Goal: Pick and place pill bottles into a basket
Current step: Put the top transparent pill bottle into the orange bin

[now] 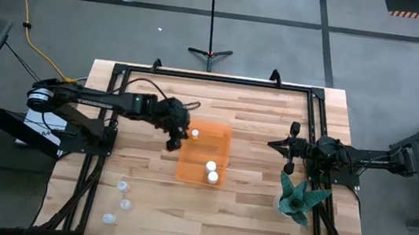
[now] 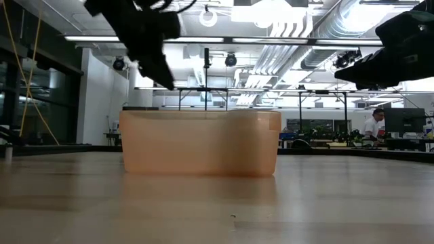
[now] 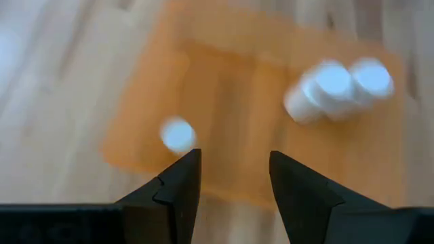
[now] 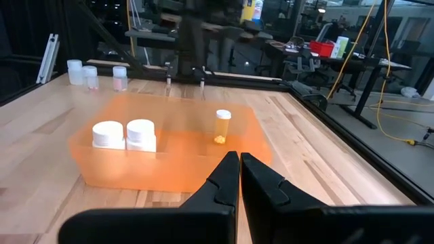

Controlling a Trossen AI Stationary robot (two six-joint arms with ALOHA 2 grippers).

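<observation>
Three pill bottles sit inside the orange basket (image 1: pixel 204 152) in the middle of the wooden tabletop (image 1: pixel 258 111). Two white-capped ones (image 1: pixel 211 171) stand touching each other at the basket's near end; in the right wrist view they show as a pair (image 4: pixel 125 135) against one wall. The third, a yellowish bottle (image 4: pixel 222 126) with a white cap, stands upright at the basket's far end, near the left arm (image 1: pixel 193 133).

Three more bottles (image 1: pixel 121 202) stand in a loose row on the bare tabletop, well apart from the basket, toward the front left corner; the right wrist view catches them (image 4: pixel 91 73) in the distance beyond the basket.

The left end effector (image 1: pixel 174 133) hangs above the basket's far left edge, just beside the yellowish bottle. Its fingers (image 3: pixel 176 193) are spread apart with nothing between them, and its wrist camera looks down at a slant into the basket (image 3: pixel 224 102), where the white caps show as blurred discs. In the low view this end effector (image 2: pixel 157 64) is above the basket's rim (image 2: pixel 200 114), clear of it.

The right end effector (image 1: pixel 291 149) waits over the right side of the tabletop, well apart from the basket and just behind a teal spiky plant (image 1: pixel 298 197). Its fingers (image 4: pixel 224 179) are pressed together, holding nothing.
</observation>
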